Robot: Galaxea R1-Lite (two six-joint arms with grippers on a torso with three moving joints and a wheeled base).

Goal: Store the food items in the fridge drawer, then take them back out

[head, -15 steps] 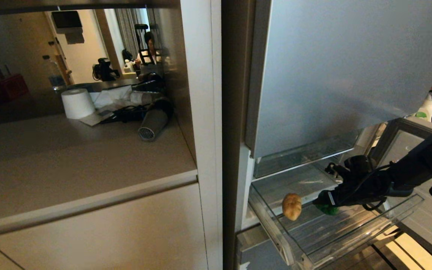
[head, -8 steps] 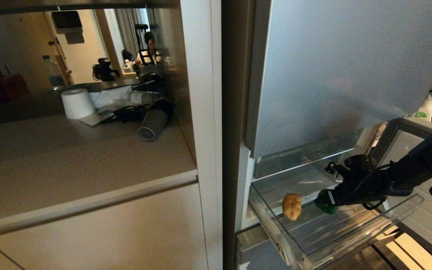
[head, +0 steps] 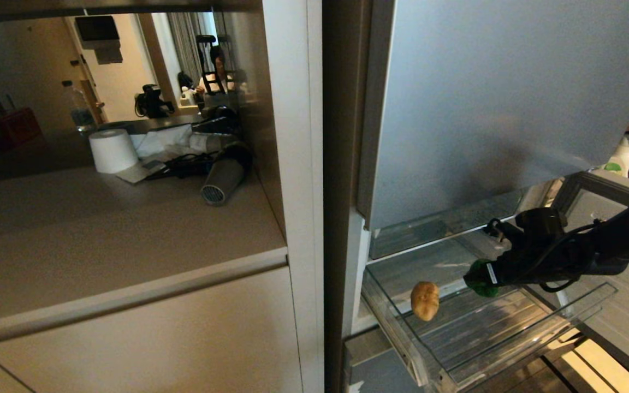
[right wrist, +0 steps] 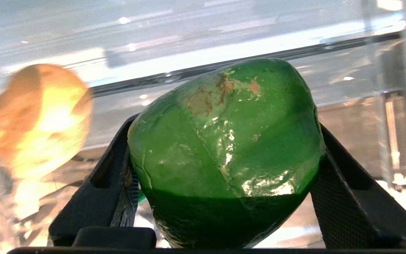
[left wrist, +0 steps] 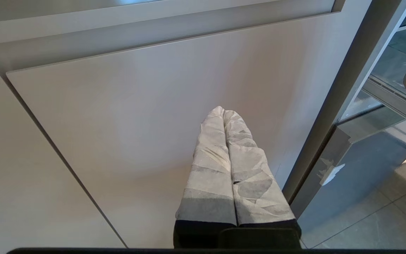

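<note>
- The right tool [head: 475, 278] grips the pepper [right wrist: 224, 151]; in the right wrist view both fingers [right wrist: 118, 176] press against its flanks, the glossy green skin bulging between them.
- In the head view the pepper [head: 478, 279] hangs above the drawer [head: 511, 349], clear of its ridged floor, toward the drawer's 12 o'clock end.
- The right arm reaches in from 3 o'clock, across the drawer's open top.
- The potato [head: 425, 300] lies in the drawer by its 9 o'clock wall, apart from the pepper, at about 8 o'clock from it.
- The drawer is pulled out below the grey fridge door [head: 484, 109].
- The left tool [left wrist: 224, 116] is closed, its two wrapped fingers pressed together and holding nothing; it points at a beige cabinet door [left wrist: 100, 123] beside the fridge.
- On the surface [head: 101, 234] at 9 o'clock of the fridge stand a paper roll [head: 112, 150] and a hair dryer [head: 224, 174].
</note>
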